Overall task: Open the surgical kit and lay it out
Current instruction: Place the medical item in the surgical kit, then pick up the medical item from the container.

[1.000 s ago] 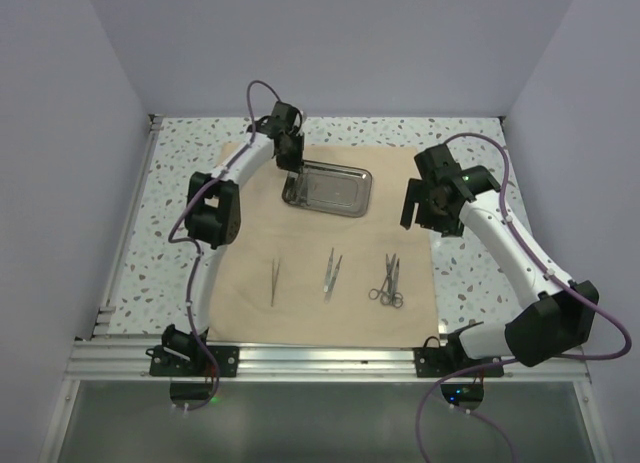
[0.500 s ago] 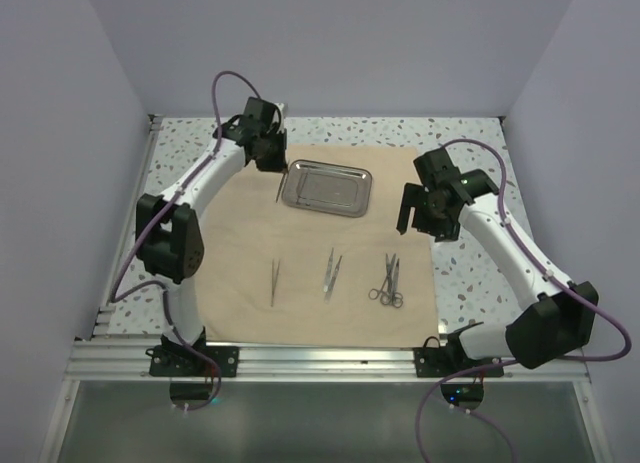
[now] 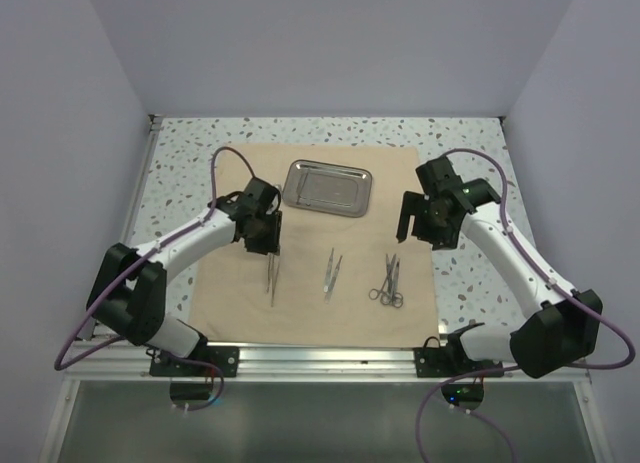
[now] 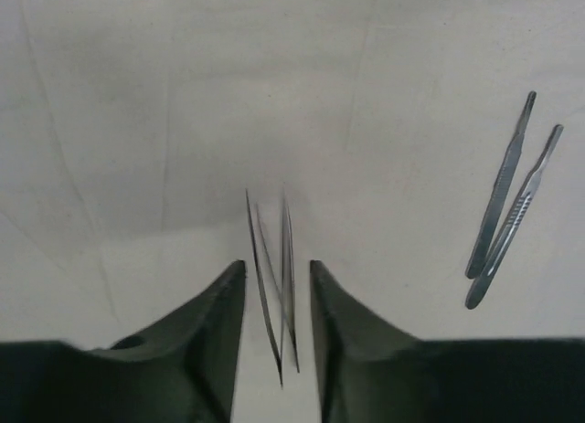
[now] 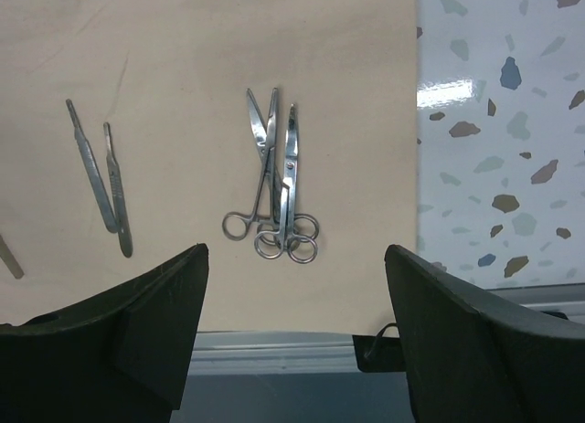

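Observation:
The beige cloth of the surgical kit lies spread flat, with the shiny steel tray at its back edge. My left gripper hovers low over the front left of the cloth. In the left wrist view its jaws stand slightly apart around two thin tweezers, which lie on the cloth without touching either finger. Two flat silver handles lie mid-cloth. Ring-handled scissors and forceps lie at the right. My right gripper hangs wide open above the cloth's right edge, holding nothing.
Speckled tabletop surrounds the cloth. The aluminium frame rail runs along the near edge, and plain walls close in the left, back and right sides.
My left arm swung from the tray down to the front left of the cloth with a pair of tweezers. Its jaws have parted, and the tweezers lie beside the pair there. The right arm barely moved.

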### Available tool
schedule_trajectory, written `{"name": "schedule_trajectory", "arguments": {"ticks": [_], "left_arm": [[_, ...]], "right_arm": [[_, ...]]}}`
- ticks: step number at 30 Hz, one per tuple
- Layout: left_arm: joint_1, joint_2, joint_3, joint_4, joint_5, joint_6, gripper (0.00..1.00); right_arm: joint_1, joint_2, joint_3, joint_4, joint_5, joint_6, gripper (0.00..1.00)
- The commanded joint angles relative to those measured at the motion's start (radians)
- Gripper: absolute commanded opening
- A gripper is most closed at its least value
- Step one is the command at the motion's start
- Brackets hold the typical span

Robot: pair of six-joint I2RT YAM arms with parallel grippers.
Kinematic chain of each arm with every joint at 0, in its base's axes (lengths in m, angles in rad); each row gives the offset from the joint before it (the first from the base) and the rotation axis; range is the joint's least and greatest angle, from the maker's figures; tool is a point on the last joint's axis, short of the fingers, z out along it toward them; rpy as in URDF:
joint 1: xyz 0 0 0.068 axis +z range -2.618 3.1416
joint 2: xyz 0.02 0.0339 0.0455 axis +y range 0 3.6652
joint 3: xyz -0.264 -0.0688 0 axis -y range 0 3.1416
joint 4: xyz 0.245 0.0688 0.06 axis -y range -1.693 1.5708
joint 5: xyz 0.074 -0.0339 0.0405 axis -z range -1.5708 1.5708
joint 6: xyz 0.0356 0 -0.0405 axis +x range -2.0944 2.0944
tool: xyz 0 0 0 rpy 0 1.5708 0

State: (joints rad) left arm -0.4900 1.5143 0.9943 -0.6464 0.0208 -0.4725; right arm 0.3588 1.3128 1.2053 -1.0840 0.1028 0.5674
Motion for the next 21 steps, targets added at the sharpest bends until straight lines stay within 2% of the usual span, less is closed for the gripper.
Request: {"name": "schedule_trajectory", "arguments": {"ticks": [1,2,3,4,5,6,10,14,16,19,21], "left_arm": [[-0.042,-0.066,-0.020,0.044,-0.018,-0.083,0.44],[-0.045,-0.081,-0.023,0.036,-0.018,-0.093,0.57],[-0.048,-0.088,-0.022,0.034,-0.018,-0.095,0.65],[-0.047,-0.094,-0.017,0.027,-0.018,-0.095,0.68],[-0.047,-0.095,0.013,0.021,-0.059,-0.086,0.77],[-0.047,-0.089,0.035,0.007,-0.076,-0.078,0.79],[-0.032,0.007,0.194,-0.006,-0.113,-0.005,0.80],[-0.009,0.240,0.458,0.002,-0.108,0.084,0.77],[0.011,0.329,0.556,0.002,-0.105,0.104,0.76],[0.039,0.556,0.807,-0.004,-0.105,0.127,0.73],[0.053,0.648,0.918,-0.039,-0.111,0.141,0.70]], "right_arm": [[-0.004,-0.044,0.000,0.007,-0.012,-0.021,0.82],[-0.003,-0.047,0.000,0.003,-0.002,-0.021,0.82],[-0.004,-0.052,0.000,0.003,-0.002,-0.021,0.82],[-0.004,-0.052,-0.001,0.001,0.006,-0.021,0.82],[-0.004,-0.053,-0.001,-0.001,0.008,-0.021,0.82],[-0.003,-0.056,-0.001,-0.002,0.009,-0.018,0.82],[-0.003,-0.057,-0.009,0.001,0.014,0.002,0.82],[-0.004,-0.057,0.000,-0.004,0.034,0.015,0.82],[-0.004,-0.057,0.008,-0.011,0.044,0.019,0.82],[-0.003,-0.050,0.031,-0.025,0.075,0.020,0.82],[-0.004,-0.044,0.045,-0.034,0.090,0.025,0.82]]}}
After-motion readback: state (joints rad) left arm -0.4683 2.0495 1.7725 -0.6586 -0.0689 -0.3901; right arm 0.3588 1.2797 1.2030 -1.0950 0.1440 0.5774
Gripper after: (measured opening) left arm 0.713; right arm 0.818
